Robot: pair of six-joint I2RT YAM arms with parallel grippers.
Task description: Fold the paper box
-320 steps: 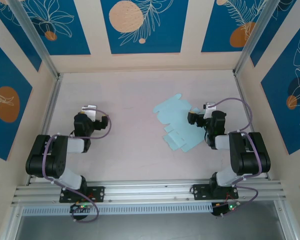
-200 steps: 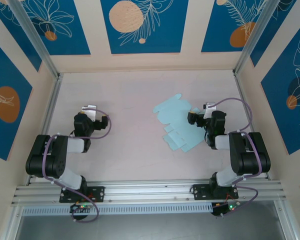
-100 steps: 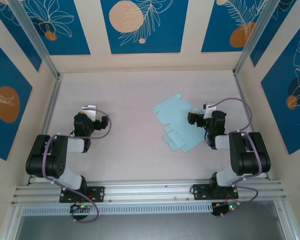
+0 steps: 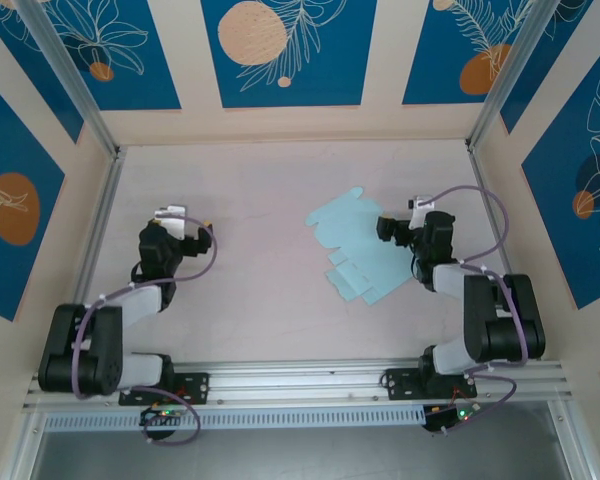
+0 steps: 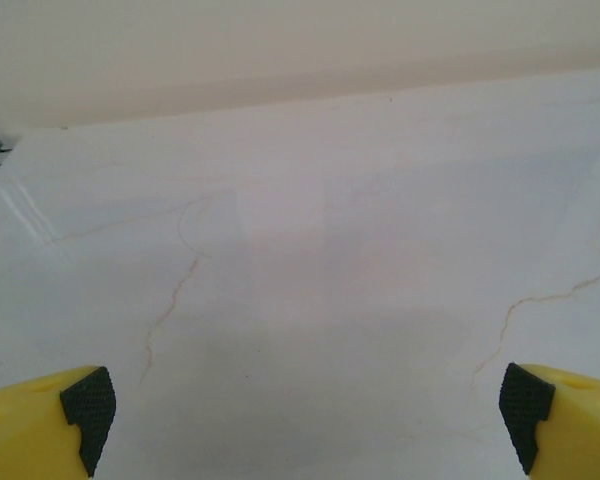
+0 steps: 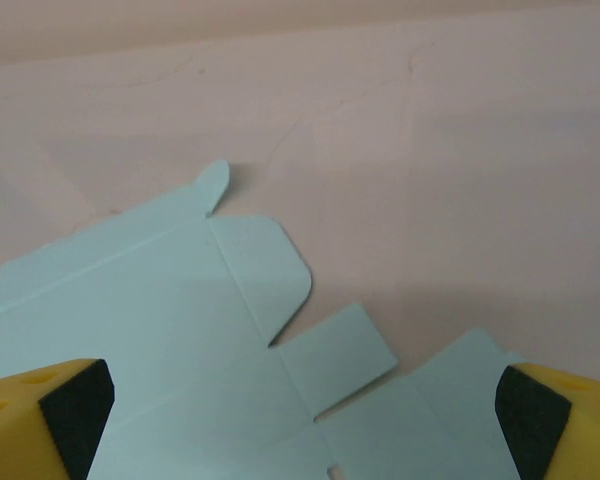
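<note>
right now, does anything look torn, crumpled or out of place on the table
Nothing stands out. The paper box lies flat and unfolded on the table, angled to its edges, with no tears or crumpling visible. The right end effector is open by its right side; the left end effector is open above bare table.

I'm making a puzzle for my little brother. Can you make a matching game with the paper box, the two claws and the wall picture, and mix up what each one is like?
Things:
1. paper box
2. left claw
3. right claw
4. wall panel

What it is like:
A. open, over bare table
B. blue with an orange circle
C. lying flat, not folded yet
D. open, over the paper box

Pairs: 1-C, 2-A, 3-D, 4-B
</note>
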